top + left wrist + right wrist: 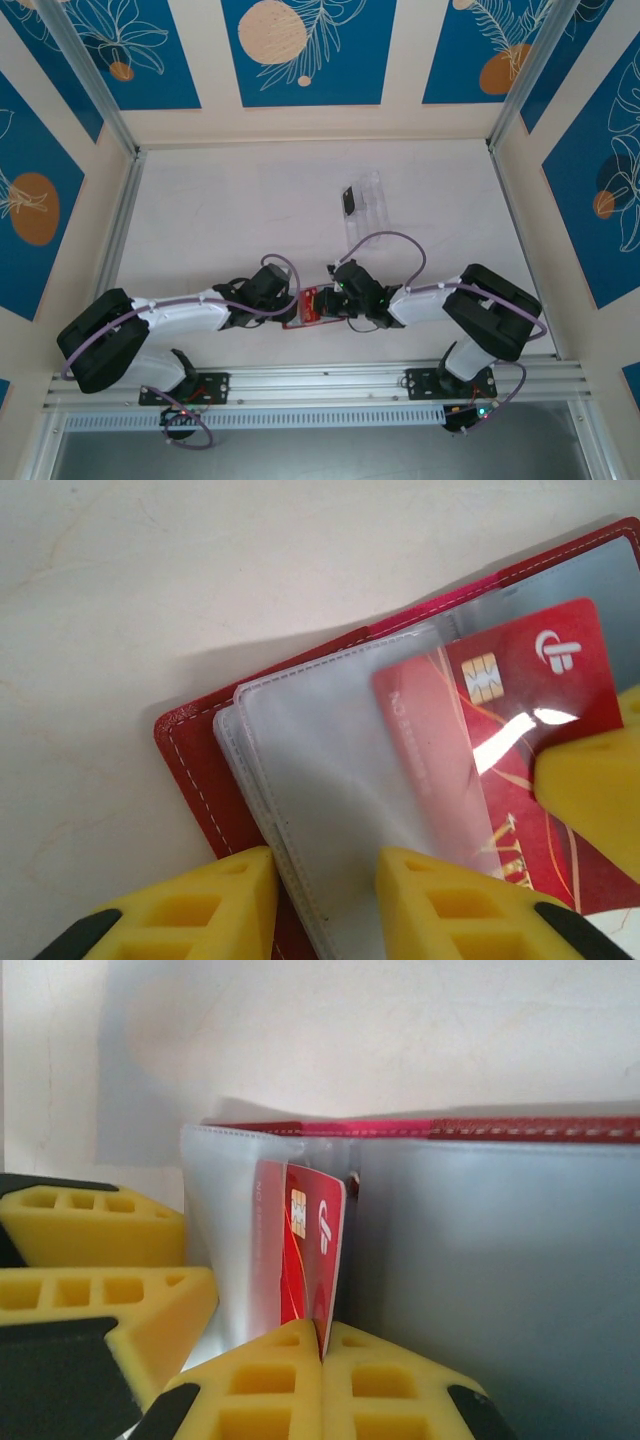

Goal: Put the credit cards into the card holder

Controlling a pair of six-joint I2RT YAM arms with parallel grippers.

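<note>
- right gripper (322, 1352) pinched tight on the bottom edge of the red card (312, 1245) — card stands on edge, a long side leading into a clear sleeve (225, 1220).
- left gripper (326, 885) part open over the sleeve pages of the card holder (185, 748). Holder lies open on the table (150, 600), between the 2 arms, near their bases.
- step in hand, my read: sliding the red card into a pocket. Roughly half looks to be under plastic in the left wrist view; the logo corner is bare.
- to do it well: hold the card in line with the pocket mouth and push along the sleeve, not down into it — the plastic looks floppy and likely to buckle. Left side should hold the page taut. Let go only once the card is well seated.
- risk: a corner catching the stitched seam, or the card going between 2 pages instead of inside 1.
- hard to tell: which layer the card is in, several leaves are stacked. Pocket mouth is partly behind fingers.
- top view: both wrists cover most of the holder. 1 black card (348, 200) sits in the clear tray (372, 215), well apart. Other cards can't be made out.
</note>
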